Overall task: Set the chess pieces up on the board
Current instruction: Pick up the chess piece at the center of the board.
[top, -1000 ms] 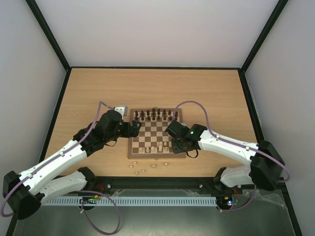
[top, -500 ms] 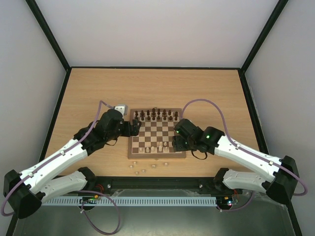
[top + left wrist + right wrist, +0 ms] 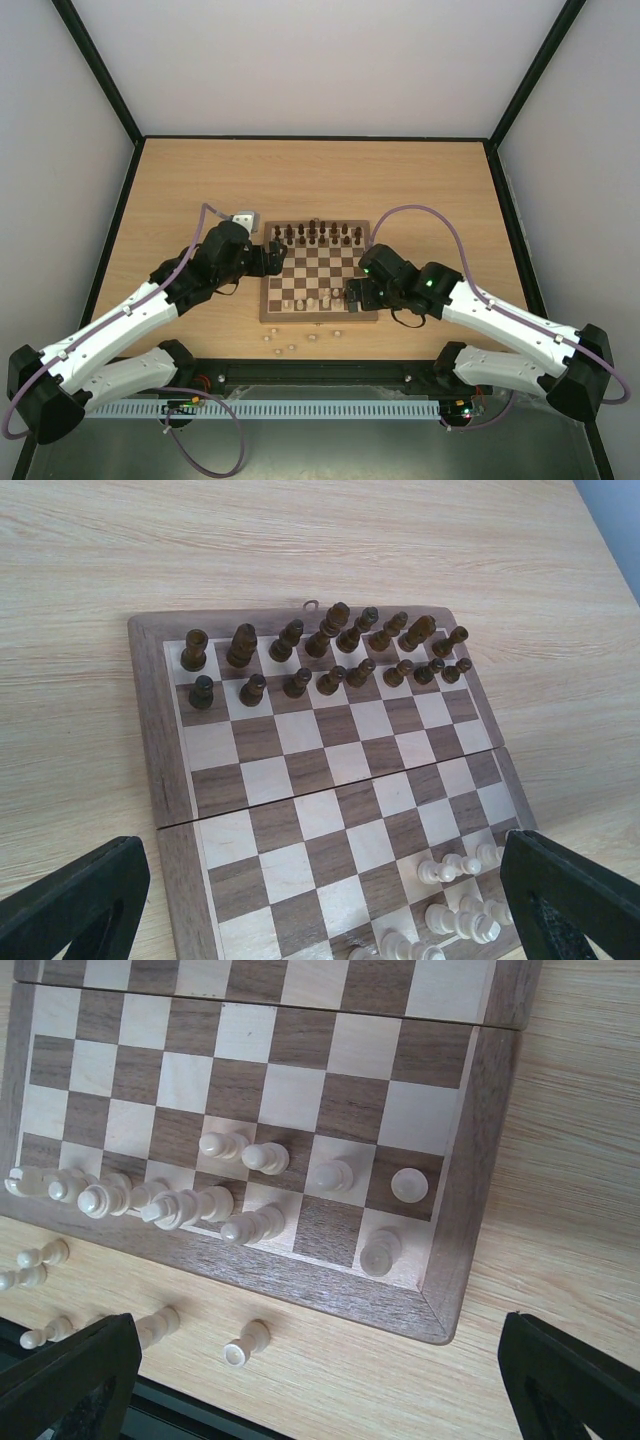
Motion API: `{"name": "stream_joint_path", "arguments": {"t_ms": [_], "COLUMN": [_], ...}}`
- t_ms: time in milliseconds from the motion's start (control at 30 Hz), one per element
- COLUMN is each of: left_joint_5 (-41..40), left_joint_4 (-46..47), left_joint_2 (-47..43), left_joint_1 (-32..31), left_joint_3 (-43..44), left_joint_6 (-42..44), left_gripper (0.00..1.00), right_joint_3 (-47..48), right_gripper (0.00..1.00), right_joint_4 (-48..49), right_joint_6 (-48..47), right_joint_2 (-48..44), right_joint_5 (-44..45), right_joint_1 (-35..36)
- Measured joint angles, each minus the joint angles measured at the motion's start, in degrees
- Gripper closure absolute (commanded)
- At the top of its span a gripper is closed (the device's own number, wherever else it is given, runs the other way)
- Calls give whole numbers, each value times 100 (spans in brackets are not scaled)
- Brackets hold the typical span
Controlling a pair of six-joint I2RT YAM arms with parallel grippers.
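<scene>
The board [image 3: 318, 264] lies mid-table between both arms. Dark chess pieces [image 3: 330, 645] fill its two far rows. Pale chess pieces [image 3: 250, 1155] stand on the near rows, bunched toward the near right corner, one on the corner square [image 3: 380, 1252]. Several more pale pieces [image 3: 245, 1342] lie loose on the table in front of the board [image 3: 300, 1090]. My left gripper [image 3: 320, 920] hangs open at the board's left edge [image 3: 160, 780], holding nothing. My right gripper [image 3: 315, 1380] is open above the near right corner, also holding nothing.
A small grey part of my left wrist shows by the board's far left corner. The loose pale pieces [image 3: 290, 345] lie close to the black rail [image 3: 320, 372] at the table's near edge. Black-framed walls enclose the table on three sides.
My right gripper has opened wide and drawn back toward the board's near right corner while its elbow swung out to the right. The left arm has not moved.
</scene>
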Motion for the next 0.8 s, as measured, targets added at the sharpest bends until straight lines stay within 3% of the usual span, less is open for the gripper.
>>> {"name": "stream_joint_path", "arguments": {"t_ms": [800], "left_joint_5": [-149], "left_joint_4": [-33], "left_joint_2": [286], "left_joint_1": [15], "left_joint_3": [116], "left_joint_6": [4], "left_gripper": [1], "right_joint_3": [-212], "right_gripper": [1], "right_joint_4": [442], "right_joint_6": [-164], "right_joint_2": [-31], "right_joint_5": [-376], "right_joint_1": [0]}}
